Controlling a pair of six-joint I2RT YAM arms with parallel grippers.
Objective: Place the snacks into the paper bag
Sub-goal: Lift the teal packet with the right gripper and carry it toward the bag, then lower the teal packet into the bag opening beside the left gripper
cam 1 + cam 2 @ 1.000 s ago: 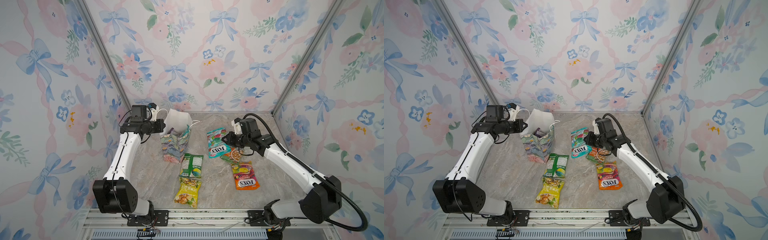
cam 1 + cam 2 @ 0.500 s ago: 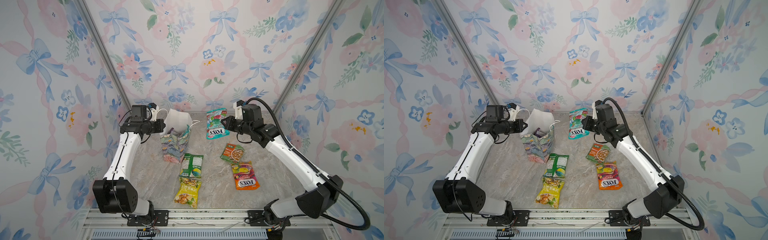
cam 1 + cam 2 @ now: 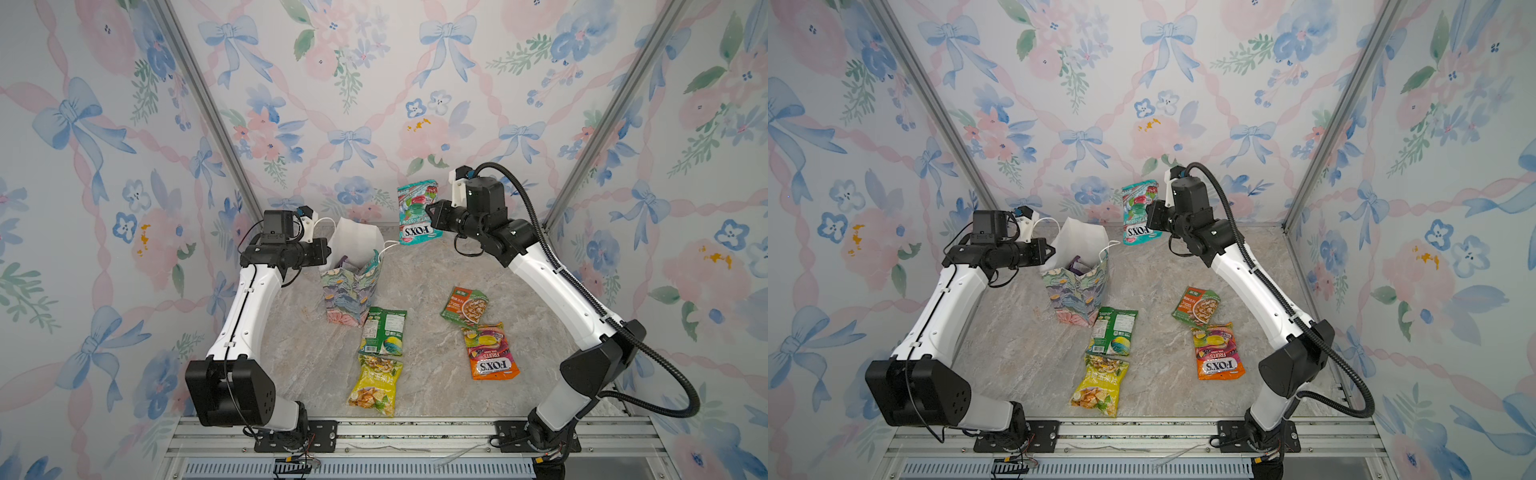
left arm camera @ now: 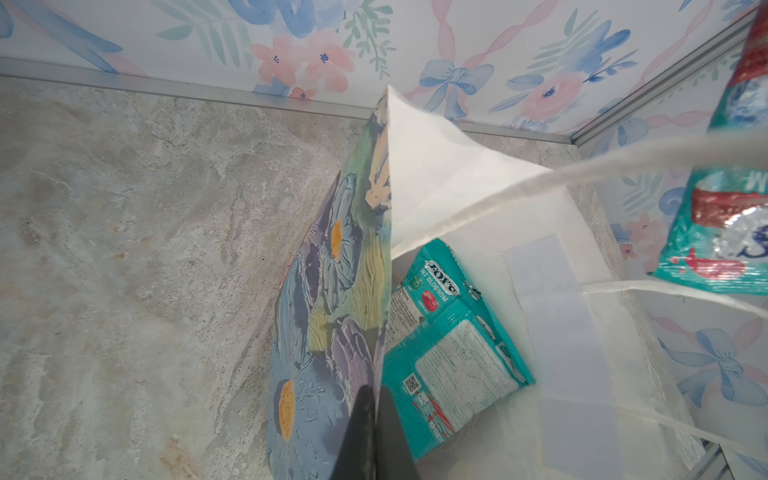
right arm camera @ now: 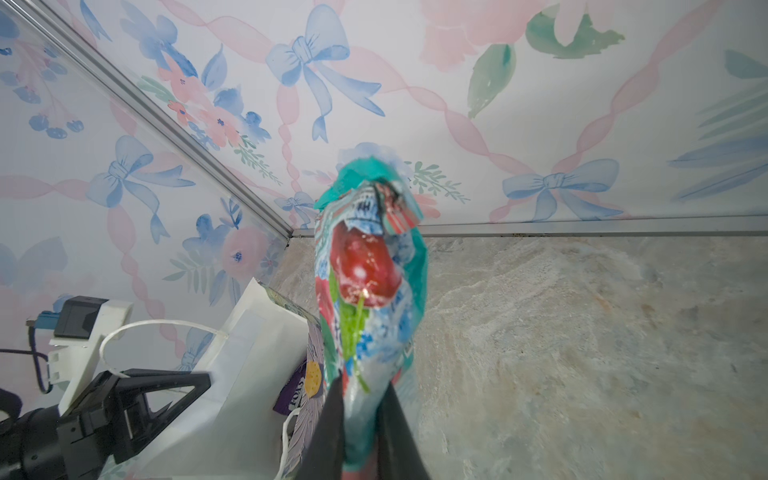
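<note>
Snacks in transfer to the paper bag. One teal FOX'S packet (image 3: 417, 214) is pinched at one edge by the right gripper (image 3: 433, 216), whose fingers (image 5: 332, 424) are pressed onto the foil from both faces. The packet is held in the air, clear of the table (image 3: 419, 270), with its long axis roughly upright and its logo end lowest. From these fingers, the open mouth of the paper bag (image 3: 353, 291) lies lower and toward the left arm's side, near but not yet beneath the packet. The bag is stood upright on the table and is steadied by the left gripper (image 3: 326, 253), whose fingers (image 4: 365, 432) are clamped on the bag's wall at the rim. Just beyond those fingers, inside the bag, a second teal packet (image 4: 449, 345) is seen, and a purple packet (image 3: 1077, 264) shows in a top view. Four packets are seen lying flat on the table, well apart from both pairs of fingers: a green packet (image 3: 383, 332), a yellow packet (image 3: 376, 384), an orange-green packet (image 3: 464, 305) and an orange FOX'S packet (image 3: 490, 351). Only the right arm is judged free to deliver. A sideways shift toward the bag, then a lowering along the packet's long axis, appears to be required.
</note>
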